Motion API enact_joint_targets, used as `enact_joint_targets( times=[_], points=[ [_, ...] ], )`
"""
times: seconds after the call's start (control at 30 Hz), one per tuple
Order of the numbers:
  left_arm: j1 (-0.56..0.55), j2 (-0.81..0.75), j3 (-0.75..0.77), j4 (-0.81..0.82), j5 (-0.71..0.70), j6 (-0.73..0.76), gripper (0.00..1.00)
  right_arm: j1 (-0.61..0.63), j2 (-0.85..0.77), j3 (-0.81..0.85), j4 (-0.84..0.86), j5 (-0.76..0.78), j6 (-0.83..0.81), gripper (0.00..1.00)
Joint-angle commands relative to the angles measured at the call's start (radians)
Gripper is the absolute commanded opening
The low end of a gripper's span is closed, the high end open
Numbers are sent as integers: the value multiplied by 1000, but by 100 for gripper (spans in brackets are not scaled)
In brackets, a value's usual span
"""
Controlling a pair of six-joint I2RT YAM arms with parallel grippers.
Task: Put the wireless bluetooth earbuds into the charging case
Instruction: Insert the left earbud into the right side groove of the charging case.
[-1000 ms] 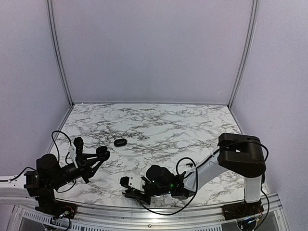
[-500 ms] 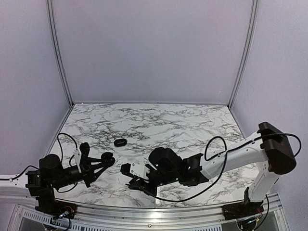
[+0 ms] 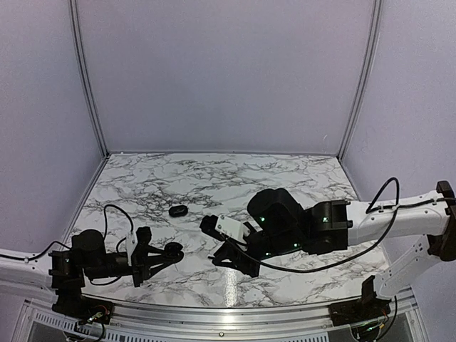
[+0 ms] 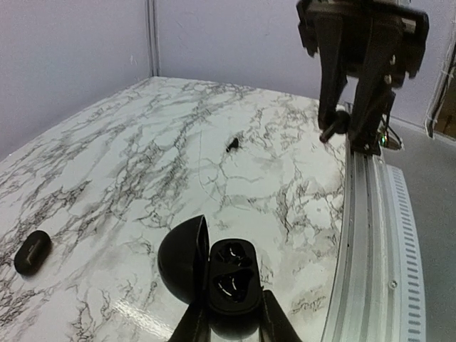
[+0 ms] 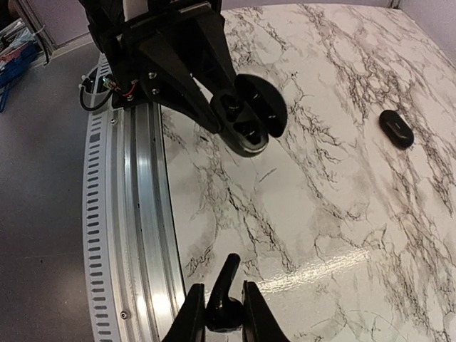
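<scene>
Glossy black, the oval charging case (image 4: 231,285) sits clamped in your left gripper (image 4: 231,324), lid hinged open so its moulded wells face your right gripper (image 5: 224,310), which pinches a stemmed earbud (image 5: 226,296) near the case; a loose earbud (image 4: 232,144) lies on the marble table (image 4: 142,142) beyond the case

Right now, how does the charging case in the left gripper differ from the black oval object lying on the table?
The charging case is open, its lid swung up and its two wells showing; the black oval object looks closed. The charging case is clamped in the left gripper; the oval object lies flat on the table, untouched. Both are black and rounded.
</scene>
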Motion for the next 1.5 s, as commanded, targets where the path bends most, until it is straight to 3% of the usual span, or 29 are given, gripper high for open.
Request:
enact_joint_targets(
  times=[0.0, 0.17, 0.47, 0.8, 1.47],
  points=[
    [-64, 106, 1, 63, 110, 118, 0, -5, -34, 77, -135, 33, -1, 6],
    [-160, 197, 49, 85, 10, 272, 0, 1, -29, 109, -181, 7, -59, 6],
    [-165, 317, 164, 88, 2, 414, 0, 40, 11, 171, -217, 38, -165, 5],
    [-176, 331, 201, 111, -56, 583, 0, 68, 50, 240, -288, 126, -203, 5],
    [-200, 404, 231, 145, -147, 659, 0, 71, 174, 310, -324, 143, -114, 4]
  ],
)
